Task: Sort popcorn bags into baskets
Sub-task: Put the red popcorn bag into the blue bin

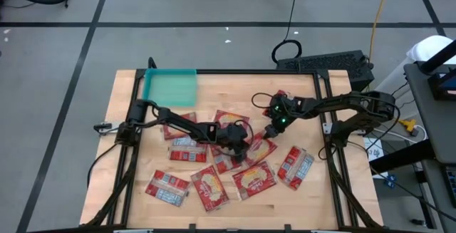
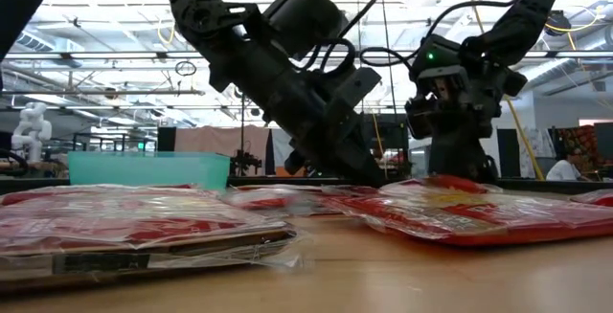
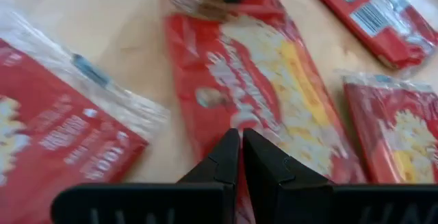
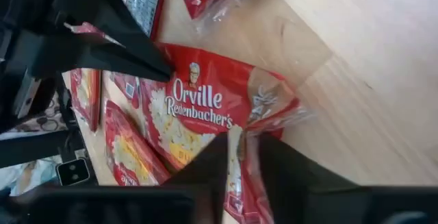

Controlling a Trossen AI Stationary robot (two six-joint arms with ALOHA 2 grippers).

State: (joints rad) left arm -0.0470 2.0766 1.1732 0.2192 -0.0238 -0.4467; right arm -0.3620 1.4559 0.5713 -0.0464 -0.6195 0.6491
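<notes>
Closest to the low camera lies a flat red popcorn bag (image 2: 134, 222) in clear wrap, resting on the wooden tabletop (image 2: 402, 279). Behind it stands the teal basket (image 2: 148, 168), which the overhead view places at the tabletop's far left corner (image 1: 169, 87), holding nothing that shows.

From above, the remaining bags are scattered across the middle and near part of the tabletop, some overlapping, and both arms meet over one bag (image 1: 261, 148) in the centre. That view cannot settle how the fingers stand; the wrist cameras do. The left pincer (image 3: 241, 157) has its two dark fingers pressed together, tips down on the picture side of this bag (image 3: 260, 94). The right pincer (image 4: 236, 157) is pinching the crinkled end of the same bag (image 4: 198, 107), with the wrapper's edge caught between its fingers.

The right wrist view shows the printed brand name most clearly, and the left arm's dark fingers reaching onto the bag from the other side. The low view adds the room behind, where a person in white (image 2: 562, 167) sits at far right.

Neighbouring bags (image 3: 373, 15) lie just beside the held one, crowding both pincers.
</notes>
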